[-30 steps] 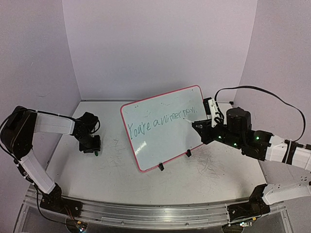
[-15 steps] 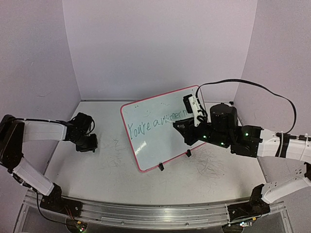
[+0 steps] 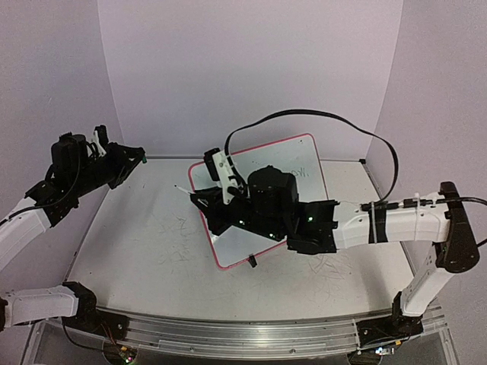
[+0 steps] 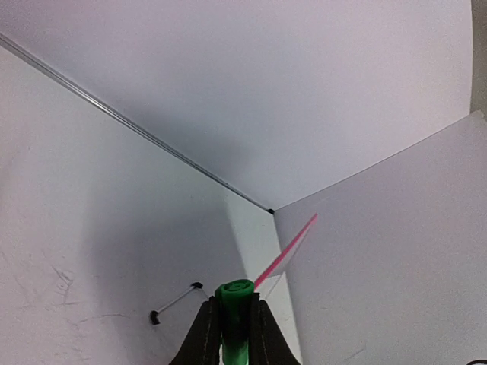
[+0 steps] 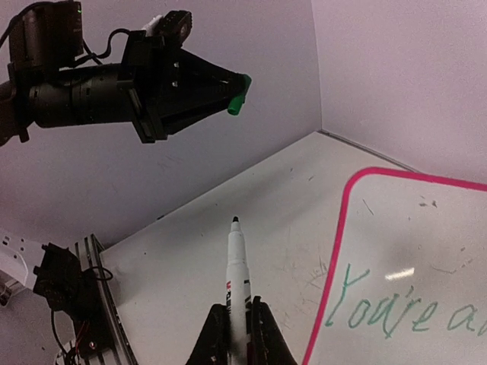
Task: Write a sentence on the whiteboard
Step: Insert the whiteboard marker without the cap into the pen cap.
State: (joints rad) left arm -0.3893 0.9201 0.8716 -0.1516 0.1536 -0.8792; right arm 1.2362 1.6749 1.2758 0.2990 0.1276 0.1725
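Left gripper (image 4: 233, 321) pinches one glossy green marker cap (image 4: 234, 298), a stubby cylinder, raised in the air. Right gripper (image 5: 234, 323) clamps one slim white marker (image 5: 237, 262), dark tip forward, above the scuffed white table (image 3: 152, 251). Just right of the tip stands the glossy whiteboard (image 5: 335, 251), with a rounded pink frame and one green sentence (image 5: 380, 308) across it.

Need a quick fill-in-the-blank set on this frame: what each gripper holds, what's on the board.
1. The left gripper is shut on a ____ marker cap.
2. The right gripper grips a white marker whose bare tip is ____.
3. The sentence on the whiteboard opens with the word ____.
Missing words: green; black; You're.
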